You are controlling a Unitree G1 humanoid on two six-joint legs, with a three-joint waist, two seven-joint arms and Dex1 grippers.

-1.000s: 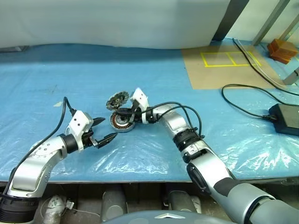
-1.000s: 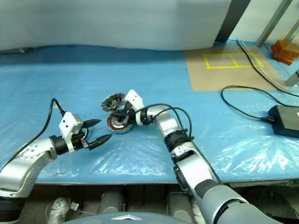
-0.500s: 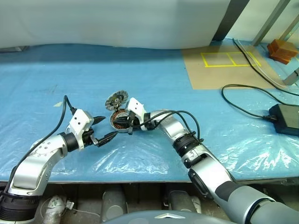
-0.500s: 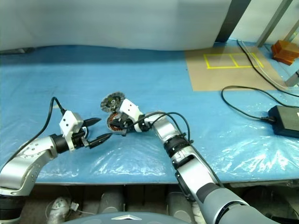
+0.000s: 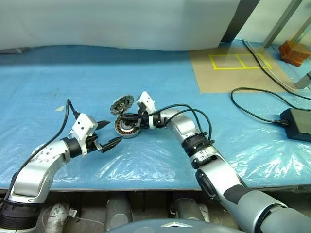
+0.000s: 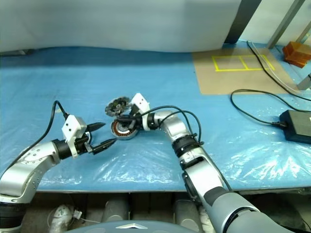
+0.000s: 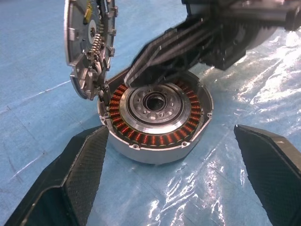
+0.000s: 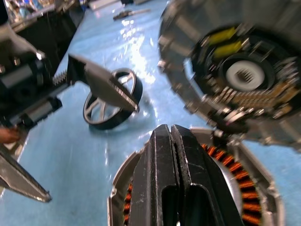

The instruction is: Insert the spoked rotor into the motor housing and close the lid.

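Blue plastic-covered desk (image 5: 146, 68), motor housing (image 7: 155, 117) lying open near its middle.
Right tool (image 5: 122, 117), fingers pressed together and empty, reaches level across the housing's copper windings and hub; the lid (image 7: 89, 44) stands up from the rim. Left tool (image 5: 111, 134) hovers wide open just beside the housing. The spoked rotor (image 8: 109, 104) lies on the sheet behind the left tool's fingertip.

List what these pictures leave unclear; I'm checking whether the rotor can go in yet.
1. Spoked rotor: in the right wrist view, a finger of the left gripper covers part of it.
2. Motor housing: cannot tell whether the shut right gripper touches its hub. The gripper is blurred in the left wrist view, and its own fingers cover the spot in the right wrist view.
3. Lid: cut off by the left wrist view's edge.
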